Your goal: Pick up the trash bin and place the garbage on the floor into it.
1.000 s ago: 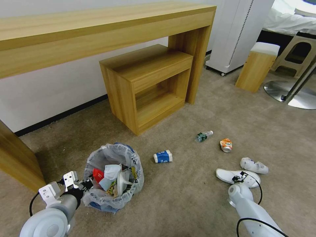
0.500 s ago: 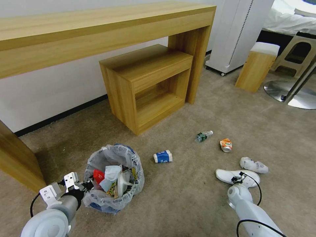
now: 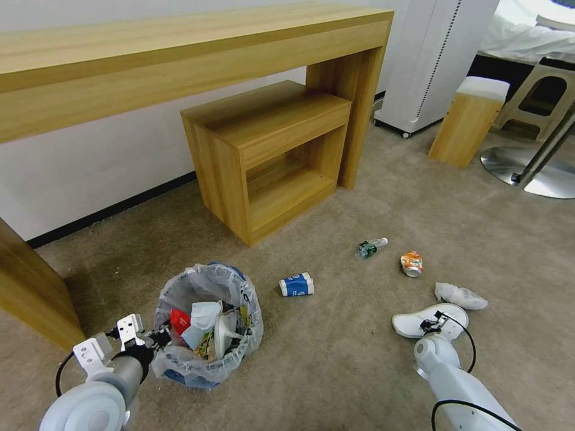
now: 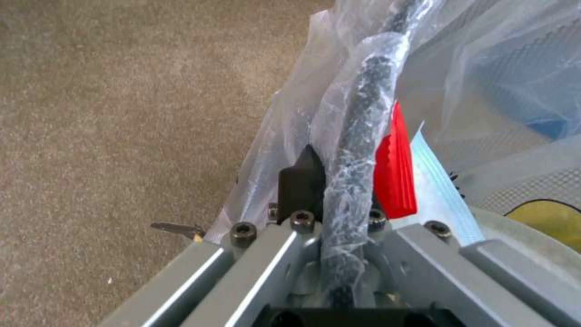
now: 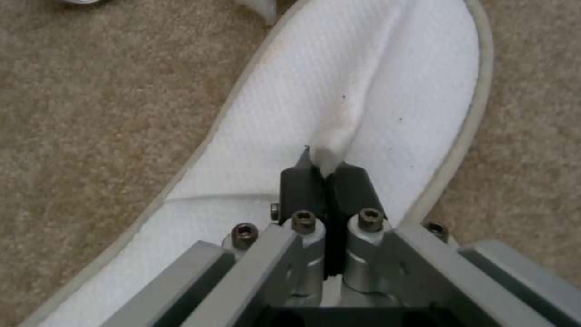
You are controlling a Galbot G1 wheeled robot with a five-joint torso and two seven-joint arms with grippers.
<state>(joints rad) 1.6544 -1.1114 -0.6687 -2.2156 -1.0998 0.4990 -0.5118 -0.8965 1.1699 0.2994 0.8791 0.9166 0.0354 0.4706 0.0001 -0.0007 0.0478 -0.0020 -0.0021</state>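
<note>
the left gripper [image 4: 339, 190] has its fingers [image 4: 301, 179] closed on the bag-wrapped rim of the trash bin [image 3: 206, 326], which sits on the beige floor [image 3: 335, 365] in front of a wooden desk [image 3: 179, 66]. the right gripper [image 5: 327, 175] has its fingers [image 5: 354, 186] pinched together on a fold of a white slipper [image 3: 428, 320]. a blue-white cup [image 3: 296, 284], a small bottle [image 3: 371, 246], an orange can [image 3: 411, 263] and a white wad [image 3: 460, 296] lie on the floor beyond it.

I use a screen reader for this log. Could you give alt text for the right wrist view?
The right end effector is shut on a pinched fold of fabric on a white slipper, which lies on the beige carpet floor.
</note>
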